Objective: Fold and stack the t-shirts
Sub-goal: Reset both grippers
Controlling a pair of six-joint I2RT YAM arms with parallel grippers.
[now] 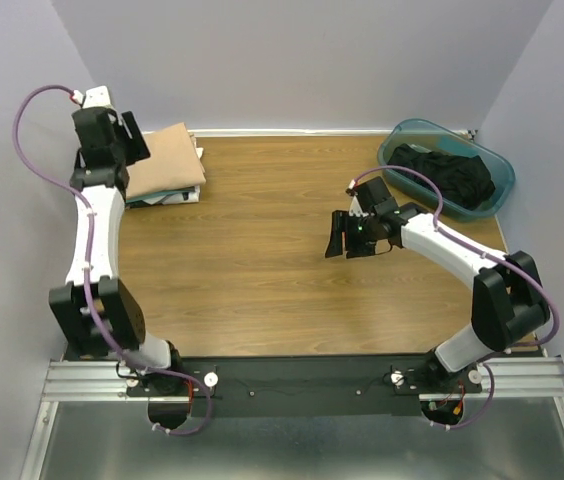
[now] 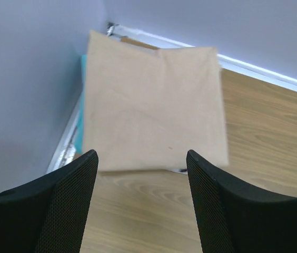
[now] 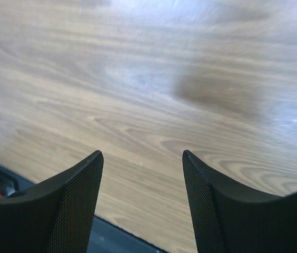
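Already at far left, a folded tan t-shirt point(image 2: 154, 105) tops a small stack in the corner, and the left gripper point(image 2: 140, 155) hangs open and empty beside it. Mid-table, the right gripper point(image 3: 140, 155) is spread wide, holding nothing. Far right, black t-shirts point(image 1: 452, 175) lie crumpled in the teal tub point(image 1: 390, 150), not yet folded.

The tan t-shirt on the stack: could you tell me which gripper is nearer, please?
Left. The left gripper hangs open right beside the tan t-shirt; the right gripper is open over the table, far to its right.
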